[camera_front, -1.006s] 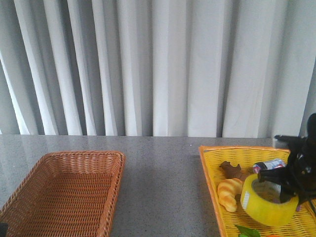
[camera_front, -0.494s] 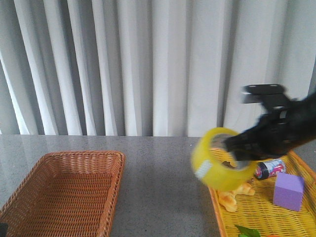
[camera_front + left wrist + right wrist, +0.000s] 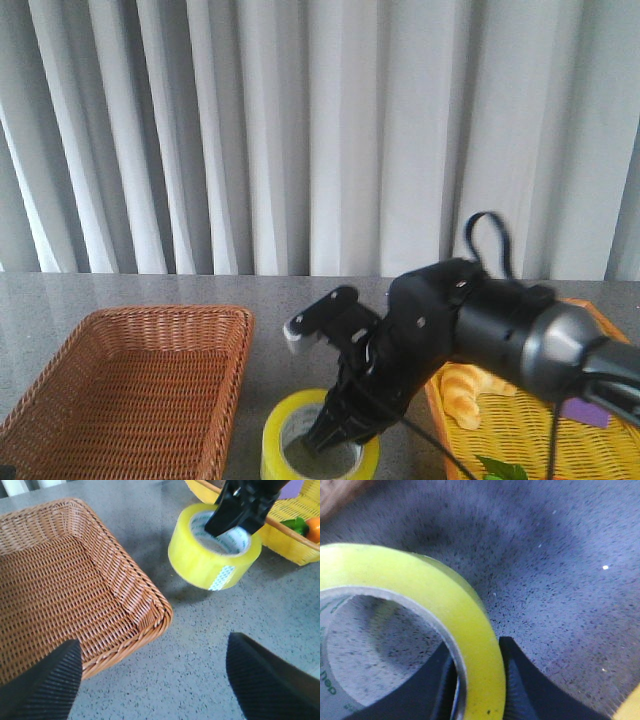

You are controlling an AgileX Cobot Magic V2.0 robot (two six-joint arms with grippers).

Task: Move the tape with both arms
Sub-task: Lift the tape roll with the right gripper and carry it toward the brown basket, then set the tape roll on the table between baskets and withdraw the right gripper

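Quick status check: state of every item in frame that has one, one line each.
tape: clamped through its wall by the right gripper, core opening up, slightly tilted, low over the table; contact with table unclear.
right gripper: shut on the tape, one finger inside the core, one outside.
left gripper: open, nothing between the fingers.
brown wicker basket: upright, nothing in it.
yellow basket: upright, holding a croissant and other items.

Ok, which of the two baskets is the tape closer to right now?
The brown wicker basket; the tape, held by the right pincer, hangs beside its corner.
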